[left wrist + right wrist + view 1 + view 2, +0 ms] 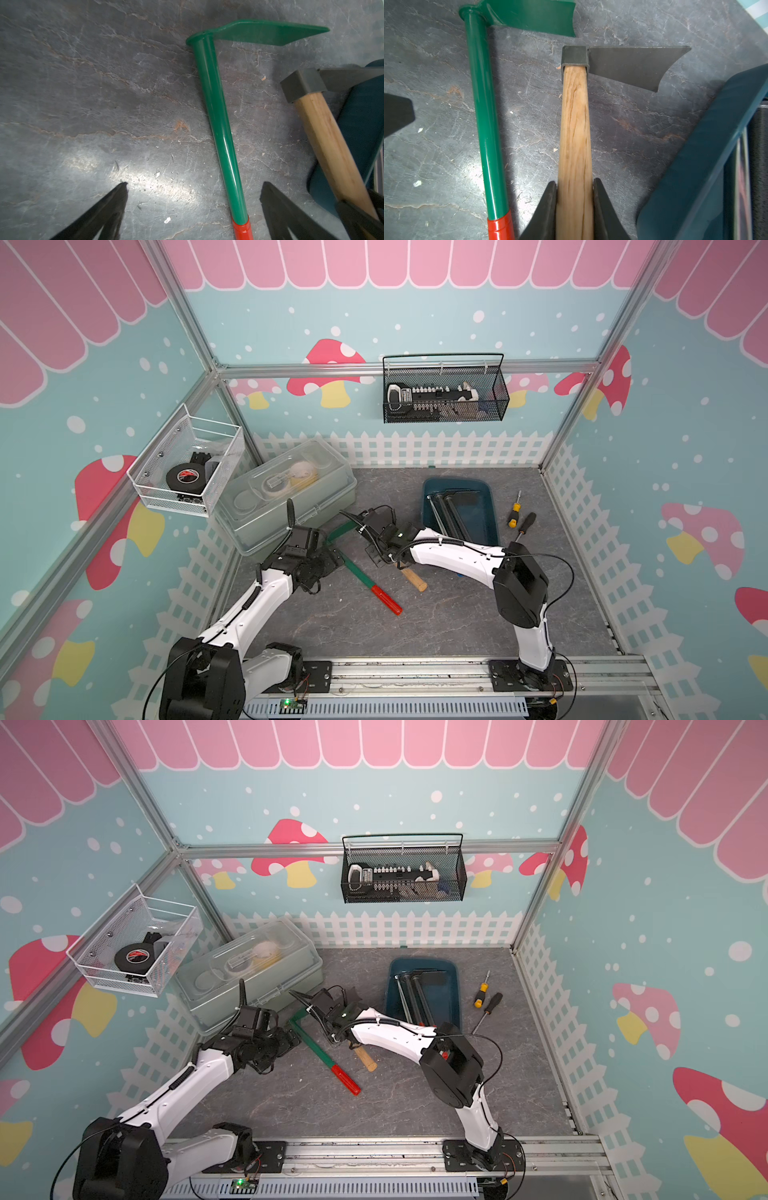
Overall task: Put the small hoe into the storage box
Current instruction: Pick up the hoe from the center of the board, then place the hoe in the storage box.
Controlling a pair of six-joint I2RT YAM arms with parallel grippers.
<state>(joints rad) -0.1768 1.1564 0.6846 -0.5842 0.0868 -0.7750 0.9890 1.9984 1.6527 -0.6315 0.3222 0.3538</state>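
Note:
The small hoe (575, 124) has a pale wooden handle and a dark metal blade, and my right gripper (574, 182) is shut on its handle. In both top views only the handle's end (417, 580) (368, 1060) shows, sticking out from under the right arm. Whether the hoe is off the floor I cannot tell. The dark teal storage box (457, 483) (424, 963) (708, 158) lies just beside the blade. My left gripper (194, 185) is open, low over the floor, with the green hoe's handle (220, 133) between its fingers, untouched.
The green hoe (357, 568) with a red grip lies parallel to the small hoe. Metal-handled tools (449, 514) lie in the storage box. Two screwdrivers (519, 516) lie right of it. A clear lidded box (286, 497) stands at the back left. Wire baskets (444, 393) (187, 468) hang on the walls.

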